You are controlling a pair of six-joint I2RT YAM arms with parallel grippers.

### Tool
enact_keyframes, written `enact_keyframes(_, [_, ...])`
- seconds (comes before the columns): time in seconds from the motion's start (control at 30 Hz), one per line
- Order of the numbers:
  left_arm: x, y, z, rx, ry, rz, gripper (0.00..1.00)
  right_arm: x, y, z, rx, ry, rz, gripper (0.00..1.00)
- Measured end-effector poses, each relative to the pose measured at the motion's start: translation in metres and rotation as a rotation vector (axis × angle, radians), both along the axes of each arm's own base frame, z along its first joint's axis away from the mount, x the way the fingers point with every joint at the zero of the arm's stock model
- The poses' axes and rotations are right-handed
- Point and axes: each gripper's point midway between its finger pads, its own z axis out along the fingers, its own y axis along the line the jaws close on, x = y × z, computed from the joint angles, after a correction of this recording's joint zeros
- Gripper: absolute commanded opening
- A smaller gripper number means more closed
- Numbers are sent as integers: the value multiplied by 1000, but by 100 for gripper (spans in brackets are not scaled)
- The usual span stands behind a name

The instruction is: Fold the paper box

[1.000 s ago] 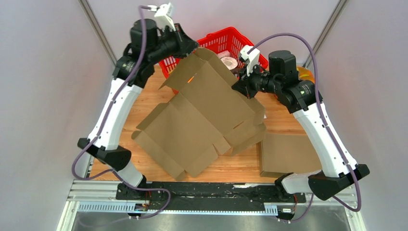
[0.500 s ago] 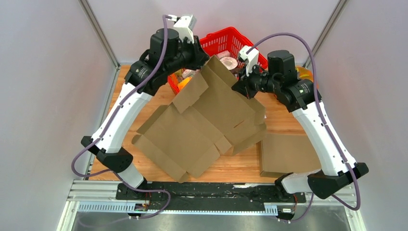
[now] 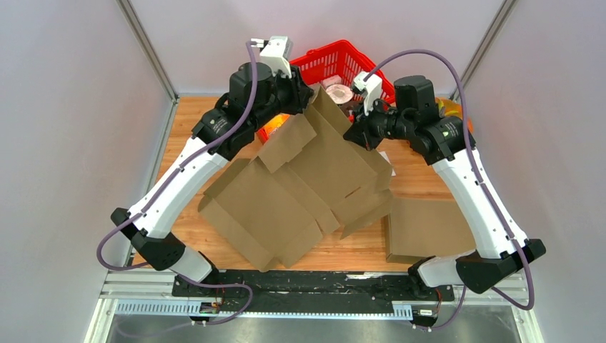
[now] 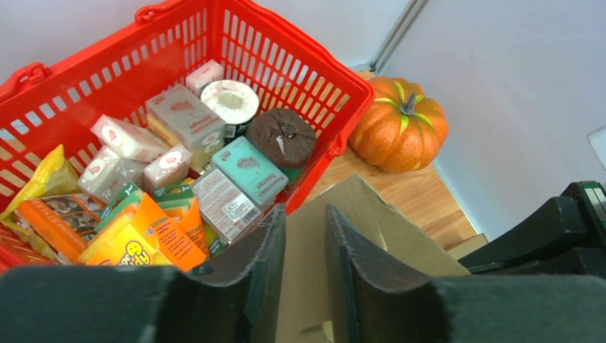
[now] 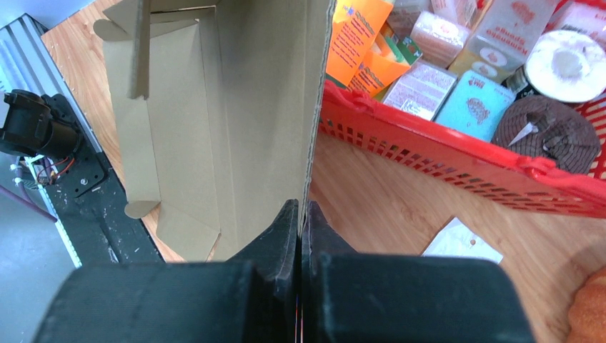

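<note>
The paper box [image 3: 307, 179] is a brown, unfolded cardboard blank, raised and tilted over the middle of the wooden table. My right gripper [image 3: 351, 136] is shut on its right edge; in the right wrist view the fingers [image 5: 301, 205] pinch the thin cardboard edge [image 5: 250, 107]. My left gripper [image 3: 309, 96] is at the box's top flap, by the basket. In the left wrist view its jaws [image 4: 306, 209] stand apart, open, and the brown flap [image 4: 400, 243] shows in the gap and beyond it.
A red basket [image 3: 371, 68] full of packaged goods stands at the back, its rim [image 4: 307, 50] right behind the flap. An orange pumpkin [image 4: 400, 132] sits to its right. Another flat cardboard piece [image 3: 429, 225] lies at right. A white slip [image 5: 461, 243] lies on the wood.
My left arm has moved down and slightly back toward me, and its jaws have parted. The top flap has dropped and bent down. The right gripper keeps its grip.
</note>
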Motion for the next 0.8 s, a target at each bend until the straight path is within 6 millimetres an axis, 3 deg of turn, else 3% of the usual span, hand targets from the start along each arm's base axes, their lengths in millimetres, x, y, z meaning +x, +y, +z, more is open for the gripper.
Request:
enact_keyframes(0.1, [0,2,-3,6,10,6,58,0,-3,-4,-14,12,-13,0])
enact_keyframes(0.2, [-10,7,2,9,9,-9,65,1,-5,-4,-24,7,-24,0])
enact_keyframes(0.4, [-68,28,25,46,-36,-125,72,6,-2,2,-12,-28,-22,0])
enact_keyframes(0.53, [-91,47,27,95,-59,-153,73,7,0,6,1,-43,-16,0])
enact_keyframes(0.63, [-90,56,5,163,-30,-116,72,7,1,9,7,-48,-14,0])
enact_keyframes(0.8, [-64,72,-51,350,57,19,73,7,1,12,14,-55,-10,0])
